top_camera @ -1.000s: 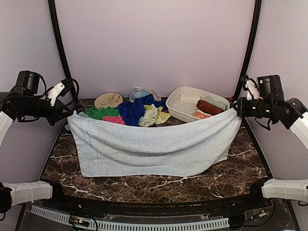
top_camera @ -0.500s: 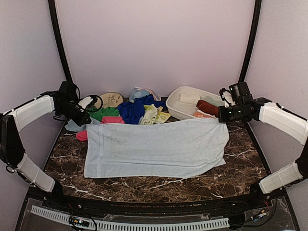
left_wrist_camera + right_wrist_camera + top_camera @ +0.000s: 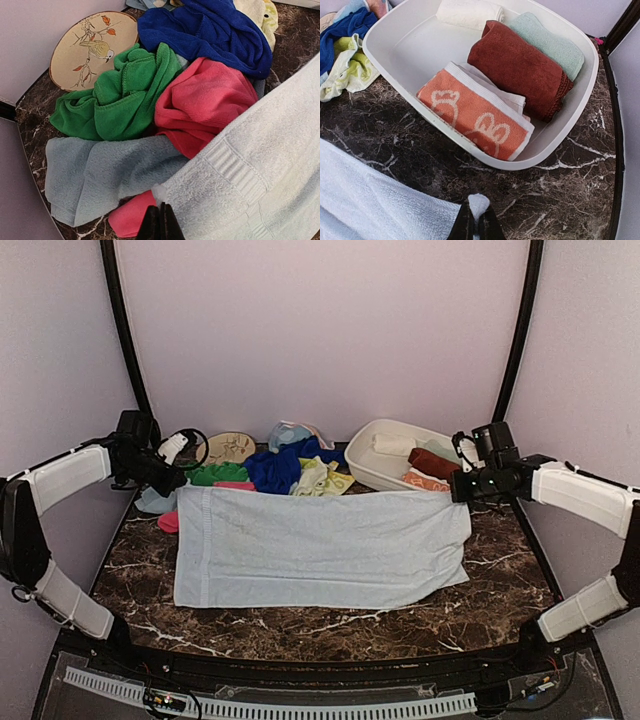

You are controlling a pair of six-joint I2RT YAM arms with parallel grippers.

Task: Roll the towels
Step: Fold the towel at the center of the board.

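Observation:
A large pale blue towel (image 3: 320, 545) hangs stretched between my two grippers, its far edge held above the dark marble table. My left gripper (image 3: 180, 483) is shut on its far left corner, which shows pinched between the black fingertips in the left wrist view (image 3: 160, 220). My right gripper (image 3: 458, 490) is shut on the far right corner, and a tuft of that corner (image 3: 479, 202) sticks up out of the tips. Behind the spread towel lies a loose pile: green towel (image 3: 125, 95), pink-red towel (image 3: 205, 100), royal blue towel (image 3: 272, 468), lime-yellow towel (image 3: 318, 478) and a grey-blue one (image 3: 95, 170).
A white oval basin (image 3: 405, 50) at the back right holds rolled towels: rust-brown (image 3: 520, 65), white (image 3: 467, 12), pale green (image 3: 550, 42) and orange patterned (image 3: 470, 117). A round tan disc with a bird (image 3: 90, 45) lies at the back left. Black frame posts stand at both sides.
The pale blue towel hung sagging between the two raised grippers; both arms came down and its far edge is now held lower, still above the table, corners still pinched.

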